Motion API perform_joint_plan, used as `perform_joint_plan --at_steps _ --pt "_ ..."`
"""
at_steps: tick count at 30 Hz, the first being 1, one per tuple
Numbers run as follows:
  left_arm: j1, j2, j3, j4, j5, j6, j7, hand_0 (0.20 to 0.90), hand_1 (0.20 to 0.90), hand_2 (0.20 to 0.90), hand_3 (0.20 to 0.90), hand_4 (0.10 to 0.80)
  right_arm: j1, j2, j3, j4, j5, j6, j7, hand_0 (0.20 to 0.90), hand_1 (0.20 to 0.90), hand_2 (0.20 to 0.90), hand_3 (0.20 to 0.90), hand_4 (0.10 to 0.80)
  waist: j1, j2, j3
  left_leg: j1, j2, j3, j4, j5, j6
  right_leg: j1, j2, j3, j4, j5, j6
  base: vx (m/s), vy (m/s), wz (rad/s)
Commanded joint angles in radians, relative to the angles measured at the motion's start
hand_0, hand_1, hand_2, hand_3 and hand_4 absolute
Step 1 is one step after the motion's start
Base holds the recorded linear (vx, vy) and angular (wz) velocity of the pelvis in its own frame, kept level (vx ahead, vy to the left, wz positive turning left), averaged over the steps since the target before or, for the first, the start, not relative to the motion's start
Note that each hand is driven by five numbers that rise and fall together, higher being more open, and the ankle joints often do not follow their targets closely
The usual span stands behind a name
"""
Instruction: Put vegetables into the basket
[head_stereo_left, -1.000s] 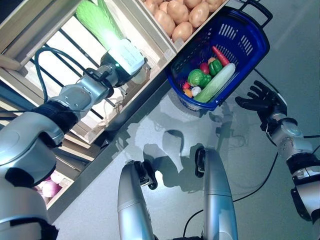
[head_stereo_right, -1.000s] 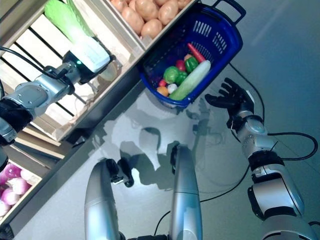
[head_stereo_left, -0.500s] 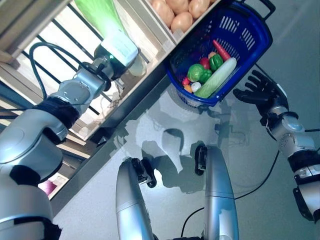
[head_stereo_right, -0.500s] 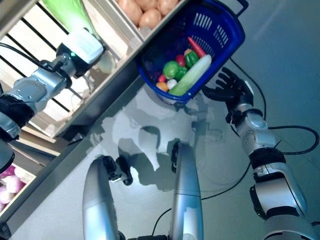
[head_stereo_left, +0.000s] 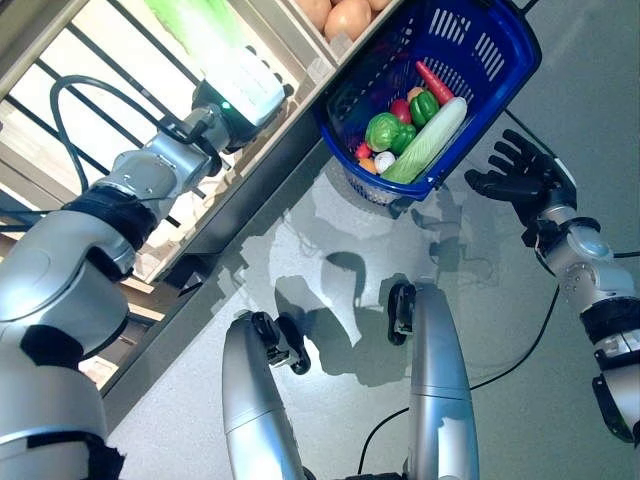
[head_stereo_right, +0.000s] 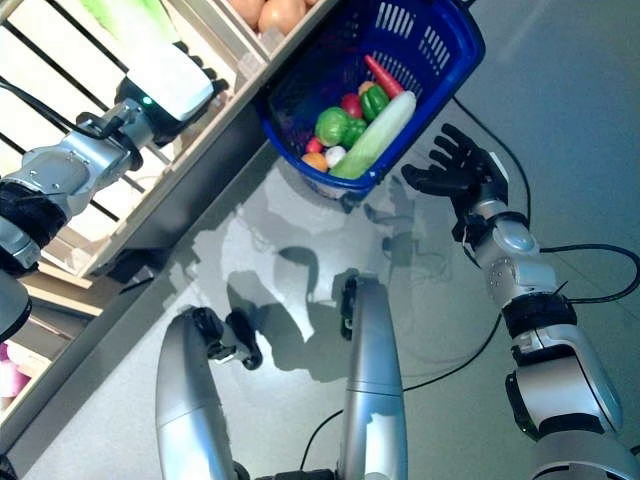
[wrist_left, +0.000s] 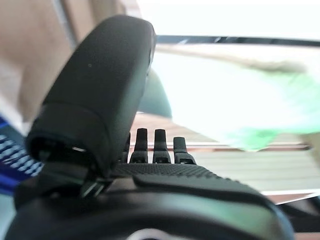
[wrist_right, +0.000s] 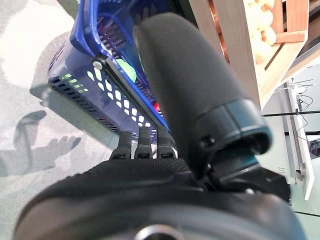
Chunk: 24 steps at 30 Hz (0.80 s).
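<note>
The left hand is reached into the wooden shelf at ten o'clock toward a pale green vegetable, fingers straight and nothing gripped. The blue basket, already holding vegetables, is set at one o'clock. The right hand is kept spread open just beside it, presumably for steadying.

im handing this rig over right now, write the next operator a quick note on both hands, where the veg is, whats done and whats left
Left hand: open, reaching into the wooden rack toward a pale green leafy vegetable; holding nothing yet.
Right hand: open and empty, fingers spread, beside the blue basket on the floor.
Done: the basket already holds a long pale green vegetable, green peppers, a carrot and other small pieces.
Left: grasp the leafy vegetable and carry it to the basket. Potatoes remain in the next crate.
</note>
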Motion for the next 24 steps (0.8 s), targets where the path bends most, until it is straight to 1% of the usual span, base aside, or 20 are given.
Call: perform_joint_plan --at_steps 1,5,6,7,8,11,14,18,21,24 --pt "-0.121 0.056 0.009 0.034 0.011 0.019 0.015 0.900 0.900 0.900 0.900 0.800 -0.015 -0.025 -0.080 -0.088 0.059 -0.064 0.021 0.900 0.900 0.900 0.900 0.800 -0.030 -0.031 0.000 -0.042 0.015 -0.060 -0.100 0.089 -0.054 0.084 -0.141 -0.008 -0.033 0.041 0.035 0.022 0.017 -0.04" --pt "-0.115 0.063 -0.002 0.033 -0.026 0.041 -0.074 0.900 0.900 0.900 0.900 0.800 -0.011 -0.028 -0.087 -0.088 0.062 -0.059 0.022 0.900 0.900 0.900 0.900 0.800 -0.031 -0.031 0.000 -0.051 0.025 -0.069 -0.088 0.089 -0.058 0.076 -0.151 -0.004 -0.020 0.040 0.039 0.006 0.005 -0.01" --pt "-0.115 0.063 -0.003 0.033 -0.040 0.047 -0.096 0.662 0.662 0.662 0.662 0.642 -0.013 -0.028 -0.087 -0.088 0.061 -0.058 0.023 0.900 0.900 0.900 0.900 0.800 -0.031 -0.031 0.000 -0.052 0.026 -0.070 -0.087 0.089 -0.059 0.076 -0.152 -0.004 -0.018 0.039 0.039 0.000 0.000 0.00" --pt "-0.111 0.060 -0.003 0.038 -0.066 0.058 -0.143 0.380 0.380 0.380 0.380 0.453 -0.019 -0.029 -0.087 -0.085 0.060 -0.057 0.023 0.900 0.900 0.900 0.900 0.800 -0.030 -0.031 0.000 -0.053 0.029 -0.072 -0.084 0.090 -0.060 0.075 -0.155 -0.003 -0.014 0.038 0.040 0.000 0.000 0.00" --pt "-0.108 0.058 -0.001 0.039 -0.084 0.063 -0.179 0.300 0.300 0.300 0.300 0.400 -0.023 -0.029 -0.086 -0.083 0.057 -0.056 0.022 0.900 0.900 0.900 0.900 0.800 -0.030 -0.031 0.000 -0.054 0.030 -0.075 -0.082 0.091 -0.061 0.073 -0.156 -0.002 -0.009 0.038 0.041 0.000 0.000 0.00" --pt "-0.085 0.054 0.018 0.054 -0.138 0.107 -0.245 0.300 0.300 0.300 0.300 0.400 -0.034 -0.031 -0.089 -0.085 0.057 -0.048 0.020 0.900 0.900 0.900 0.900 0.800 -0.028 -0.032 -0.001 -0.055 0.035 -0.086 -0.070 0.090 -0.064 0.074 -0.163 0.000 0.004 0.035 0.042 0.032 0.018 -0.08" --pt "-0.066 0.060 0.036 0.068 -0.127 0.110 -0.265 0.300 0.300 0.300 0.300 0.400 -0.035 -0.029 -0.102 -0.090 0.061 -0.046 0.025 0.900 0.900 0.900 0.900 0.800 -0.025 -0.031 -0.002 -0.057 0.038 -0.093 -0.062 0.090 -0.067 0.074 -0.170 0.001 0.010 0.034 0.045 0.020 0.005 -0.09" --pt "-0.039 0.072 0.060 0.103 -0.113 0.132 -0.292 0.300 0.300 0.300 0.300 0.400 -0.027 -0.023 -0.117 -0.103 0.049 -0.047 0.040 0.900 0.900 0.900 0.900 0.800 -0.020 -0.028 -0.010 -0.059 0.040 -0.099 -0.059 0.091 -0.072 0.072 -0.179 0.004 0.013 0.035 0.049 0.013 0.003 -0.03" --pt "-0.016 0.086 0.079 0.126 -0.112 0.140 -0.276 0.300 0.300 0.300 0.300 0.400 -0.016 -0.015 -0.125 -0.128 0.044 -0.042 0.040 0.900 0.900 0.900 0.900 0.800 -0.020 -0.026 -0.017 -0.058 0.043 -0.101 -0.065 0.095 -0.077 0.071 -0.184 0.005 0.011 0.037 0.053 0.000 0.000 0.00" --pt "-0.004 0.093 0.096 0.137 -0.122 0.124 -0.228 0.300 0.300 0.300 0.300 0.400 -0.013 -0.007 -0.125 -0.141 0.041 -0.039 0.035 0.900 0.900 0.900 0.900 0.800 -0.018 -0.023 -0.025 -0.050 0.044 -0.099 -0.076 0.099 -0.080 0.080 -0.189 0.001 0.003 0.037 0.055 0.000 0.000 0.00"
